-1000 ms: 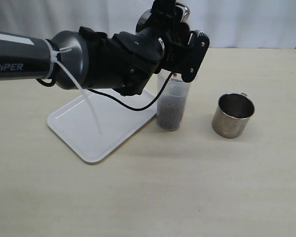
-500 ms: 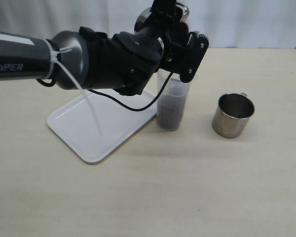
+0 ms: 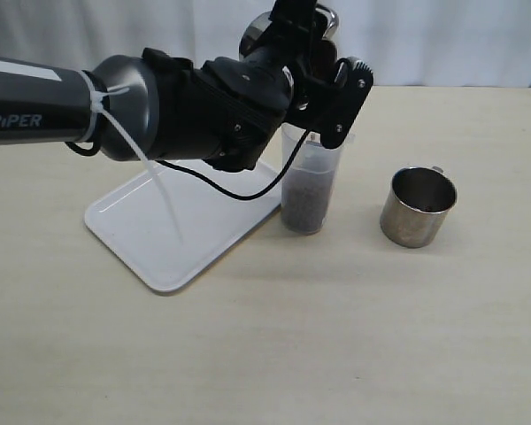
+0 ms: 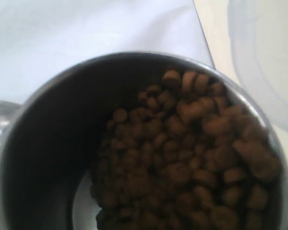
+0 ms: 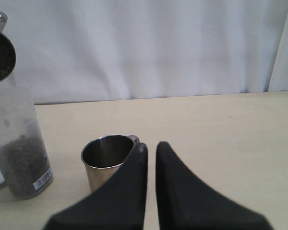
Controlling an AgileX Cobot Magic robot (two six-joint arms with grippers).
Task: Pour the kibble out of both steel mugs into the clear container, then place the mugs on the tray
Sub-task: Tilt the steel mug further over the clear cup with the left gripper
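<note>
My left gripper (image 3: 319, 49) grips a steel mug (image 4: 48, 143), holding it tipped above the clear container (image 3: 308, 190). Only parts of that mug show past the arm in the exterior view. Brown kibble (image 4: 192, 158) lies piled against the mug's lower side, at its rim. The clear container stands upright with kibble (image 3: 305, 202) filling its lower part. The other steel mug (image 3: 417, 206) stands upright on the table to the right and looks empty (image 5: 105, 163). My right gripper (image 5: 150, 146) is shut and holds nothing, hanging above the table some way from that mug. The white tray (image 3: 173, 226) lies left of the container.
The left arm's black body (image 3: 186, 106) and its cable (image 3: 239, 190) hang over the tray's back half. A white curtain (image 5: 149, 43) closes off the far side of the wooden table (image 3: 336, 336).
The left gripper and its mug have turned slightly over the container. Nothing else has moved.
</note>
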